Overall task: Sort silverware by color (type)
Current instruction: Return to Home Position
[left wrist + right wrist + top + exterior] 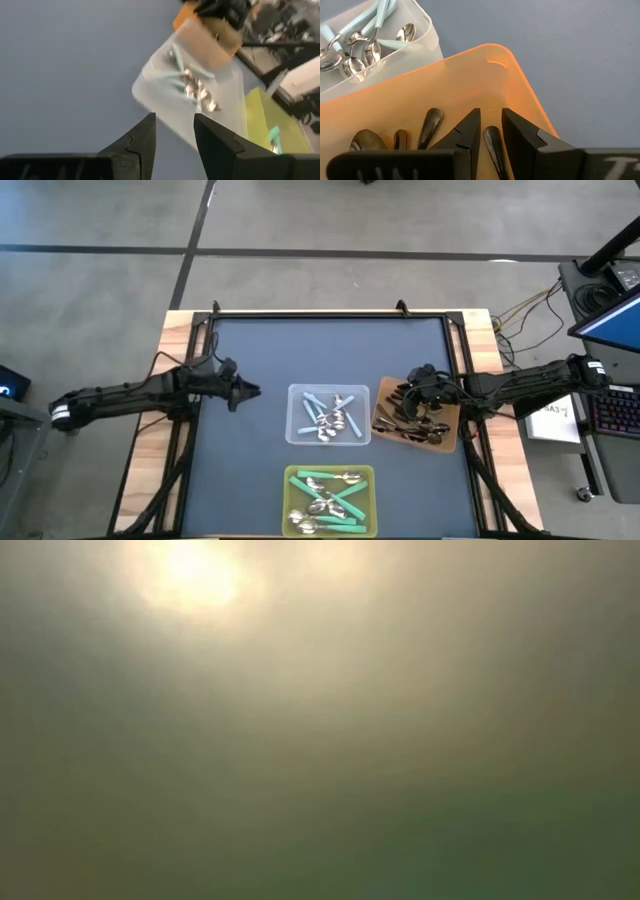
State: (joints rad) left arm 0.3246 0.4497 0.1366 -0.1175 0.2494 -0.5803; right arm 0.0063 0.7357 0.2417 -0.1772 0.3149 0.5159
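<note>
**Sort looks done; arms due to pull back**

High view: no loose cutlery on the table point(260, 350). Blue spoons point(328, 418) lie in the clear bin point(296, 438). Dark spoons point(418, 428) are in the orange bin point(452, 442) just right of it, teal spoons point(332, 498) in the green bin point(293, 480) just below it in this view. Left gripper point(250, 391) hovers left of the clear bin, apart from it. Right gripper point(405, 392) hangs over the orange bin's end nearest the clear bin.

Low view: glare only, nothing readable.

Left wrist view: jaws a little apart, empty, aimed at the clear bin.

Right wrist view: jaws a narrow gap apart, gripping nothing, low over dark spoons with shiny bowls.

Judged step: retreat to rest. Next, the right gripper should lift clear of the orange rim before swinging away.
</note>
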